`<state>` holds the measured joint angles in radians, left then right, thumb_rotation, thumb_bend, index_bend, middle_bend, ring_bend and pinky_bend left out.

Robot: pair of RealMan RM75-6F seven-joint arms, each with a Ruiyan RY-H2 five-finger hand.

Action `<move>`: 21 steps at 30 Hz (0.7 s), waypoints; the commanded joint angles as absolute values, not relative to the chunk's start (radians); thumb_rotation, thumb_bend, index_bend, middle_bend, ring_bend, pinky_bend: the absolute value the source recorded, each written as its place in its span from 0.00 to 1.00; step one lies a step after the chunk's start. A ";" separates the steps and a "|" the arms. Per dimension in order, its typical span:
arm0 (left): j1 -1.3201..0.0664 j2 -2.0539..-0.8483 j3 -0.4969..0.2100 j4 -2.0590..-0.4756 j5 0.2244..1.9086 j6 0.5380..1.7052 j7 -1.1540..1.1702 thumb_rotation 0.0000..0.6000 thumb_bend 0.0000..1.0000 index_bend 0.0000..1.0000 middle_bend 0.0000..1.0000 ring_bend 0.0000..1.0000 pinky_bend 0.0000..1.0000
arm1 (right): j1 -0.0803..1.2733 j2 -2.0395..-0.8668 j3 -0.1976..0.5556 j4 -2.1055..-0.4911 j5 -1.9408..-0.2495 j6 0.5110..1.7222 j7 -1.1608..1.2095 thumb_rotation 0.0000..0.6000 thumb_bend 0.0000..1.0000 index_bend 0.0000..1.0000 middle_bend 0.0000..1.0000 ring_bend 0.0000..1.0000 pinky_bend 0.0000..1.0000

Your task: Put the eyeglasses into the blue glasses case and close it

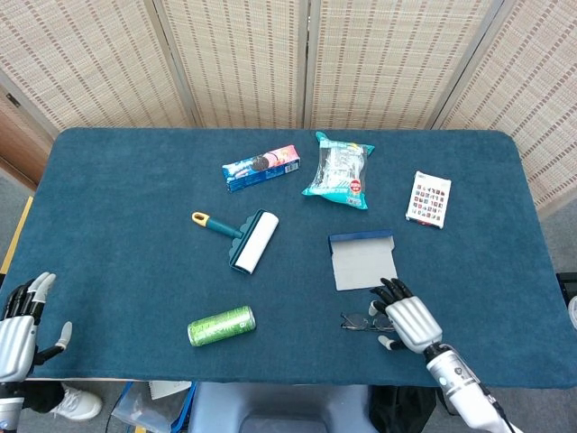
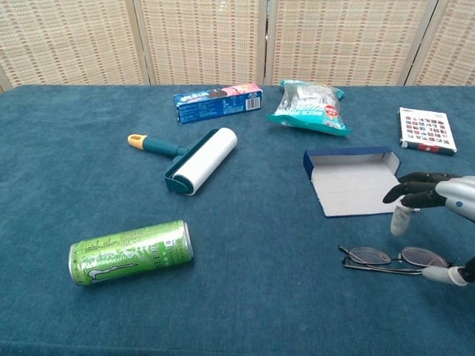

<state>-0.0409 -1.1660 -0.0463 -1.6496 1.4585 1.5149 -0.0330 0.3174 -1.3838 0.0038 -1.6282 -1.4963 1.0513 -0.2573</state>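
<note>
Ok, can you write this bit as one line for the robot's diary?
step: reach for glasses | right hand: open, above glasses | left hand: open, idle | case: open, empty

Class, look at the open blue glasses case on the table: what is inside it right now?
The blue glasses case shows only bare grey lining. The eyeglasses lie outside, nearer the robot. Nothing covers the interior.

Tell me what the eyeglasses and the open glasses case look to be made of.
Eyeglasses: thin dark frame, probably metal wire, with clear lenses that the tablecloth shows through. Glasses case: stiff flat panels with sharp folds, dark blue outside and matte grey inside, likely covered board, though plastic cannot be ruled out.
</note>
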 commanded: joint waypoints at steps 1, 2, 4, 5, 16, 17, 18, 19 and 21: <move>-0.040 -1.166 -0.046 -1.646 1.457 1.515 -0.037 1.00 0.40 0.00 0.00 0.00 0.00 | 0.333 -1.401 0.010 -1.615 -1.473 1.031 -0.272 1.00 0.23 0.39 0.16 0.02 0.05; -0.039 -1.167 -0.046 -1.644 1.457 1.515 -0.038 1.00 0.40 0.00 0.00 0.00 0.00 | 0.337 -1.405 0.011 -1.613 -1.468 1.026 -0.276 1.00 0.24 0.39 0.16 0.02 0.05; -0.038 -1.168 -0.046 -1.641 1.455 1.514 -0.043 1.00 0.40 0.00 0.00 0.00 0.00 | 0.345 -1.413 0.013 -1.608 -1.457 1.019 -0.282 1.00 0.26 0.40 0.16 0.02 0.05; -0.038 -1.168 -0.046 -1.639 1.456 1.514 -0.045 1.00 0.40 0.00 0.00 0.00 0.00 | 0.348 -1.417 0.014 -1.605 -1.452 1.016 -0.285 1.00 0.27 0.40 0.16 0.02 0.05; -0.033 -1.172 -0.046 -1.623 1.455 1.514 -0.061 1.00 0.40 0.00 0.00 0.00 0.00 | 0.371 -1.438 0.003 -1.586 -1.411 0.990 -0.302 1.00 0.31 0.42 0.16 0.02 0.05; -0.033 -1.173 -0.046 -1.622 1.455 1.514 -0.061 1.00 0.40 0.00 0.00 0.00 0.00 | 0.372 -1.438 0.001 -1.587 -1.410 0.990 -0.303 1.00 0.31 0.42 0.16 0.02 0.05; -0.033 -1.173 -0.046 -1.620 1.455 1.514 -0.062 1.00 0.40 0.00 0.00 0.00 0.00 | 0.372 -1.437 -0.002 -1.589 -1.408 0.991 -0.306 1.00 0.31 0.42 0.16 0.02 0.05; -0.034 -1.174 -0.046 -1.619 1.455 1.513 -0.063 1.00 0.40 0.00 0.00 0.00 0.00 | 0.373 -1.437 -0.004 -1.590 -1.406 0.991 -0.308 1.00 0.31 0.42 0.16 0.02 0.05; -0.035 -1.175 -0.046 -1.617 1.455 1.510 -0.063 1.00 0.40 0.00 0.00 0.00 0.00 | 0.374 -1.437 -0.006 -1.589 -1.401 0.991 -0.312 1.00 0.31 0.42 0.16 0.02 0.05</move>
